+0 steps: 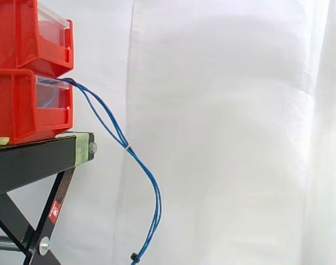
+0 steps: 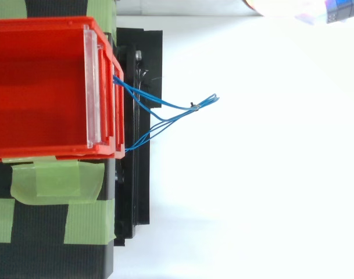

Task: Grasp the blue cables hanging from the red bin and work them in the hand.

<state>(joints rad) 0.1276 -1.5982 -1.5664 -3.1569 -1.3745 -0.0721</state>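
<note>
Thin blue cables point(image 1: 119, 132) come out of the front of the lower red bin point(image 1: 19, 107) and hang down in front of the white curtain, tied together partway and again near the bottom. From above, the blue cables point(image 2: 165, 113) fan out to the right of the upper red bin point(image 2: 43, 87) and meet at a small tie. A second red bin point(image 1: 30, 33) is stacked on the lower one.
The bins stand on a black stand point(image 1: 35, 160) with green tape point(image 2: 54, 183) on its top. A white curtain point(image 1: 228, 132) hangs behind and to the right of the cables.
</note>
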